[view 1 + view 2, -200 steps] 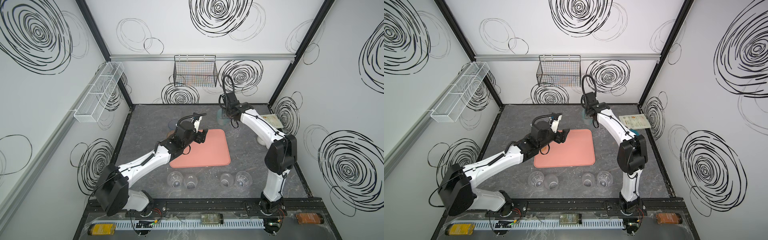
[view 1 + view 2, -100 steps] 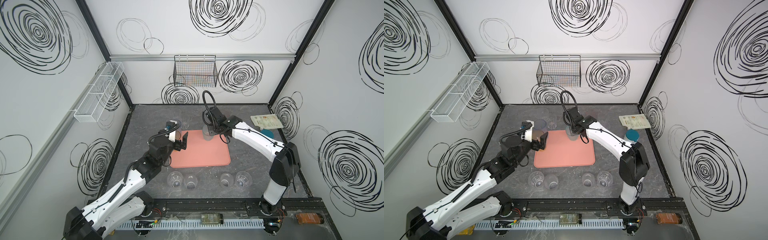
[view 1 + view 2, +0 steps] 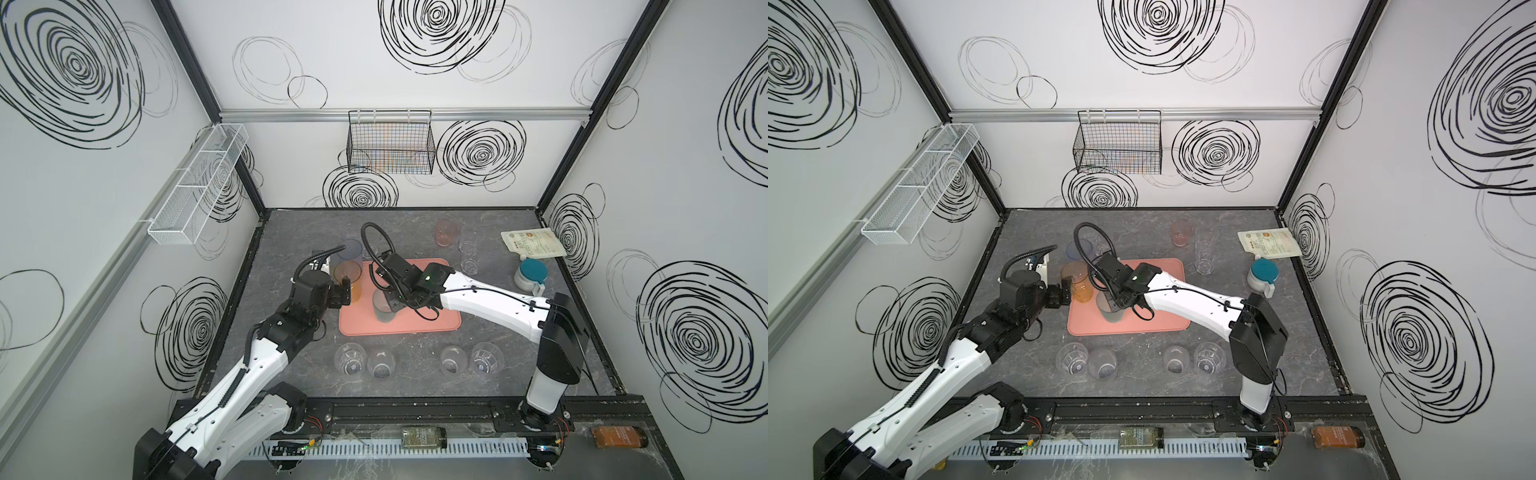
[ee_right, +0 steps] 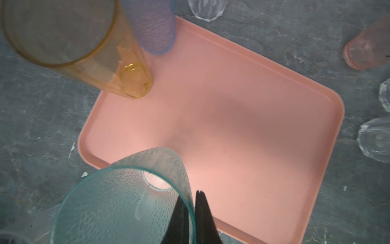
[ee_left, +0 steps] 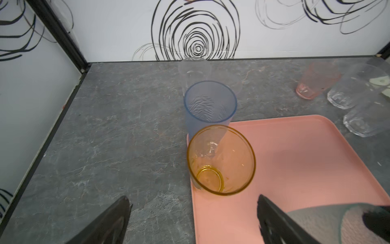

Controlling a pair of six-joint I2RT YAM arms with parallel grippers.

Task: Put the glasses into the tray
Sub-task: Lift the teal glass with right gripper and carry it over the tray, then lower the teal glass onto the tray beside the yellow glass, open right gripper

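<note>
Now pinching the rim wall of the tall teal dimpled transparent tumbler (image 4: 126, 200) with the right gripper (image 4: 193, 211), one finger inside the mouth and one outside, pressed tight on the wall. Holding it mouth up, long axis close to vertical, base over the near-left part of the flat salmon-pink plastic tray (image 3: 415, 326); impossible to tell whether touching the tray floor.

Meanwhile, with the left gripper (image 5: 193, 196) spread wide and gripping nothing, facing the tall amber transparent tumbler (image 5: 221, 160): free of both fingers, upright, mouth up, just inside the tray's left rim.

Just behind it, upright as well: tall blue rippled tumbler (image 5: 211, 105) at the tray's far-left corner, inside or outside the rim unclear.

On the grey stone-look table (image 3: 415, 386), well apart from both grippers: a row of four short clear tumblers (image 3: 351, 359) standing before the tray's near edge, and a pink tumbler (image 3: 446, 232) standing at the back.
</note>
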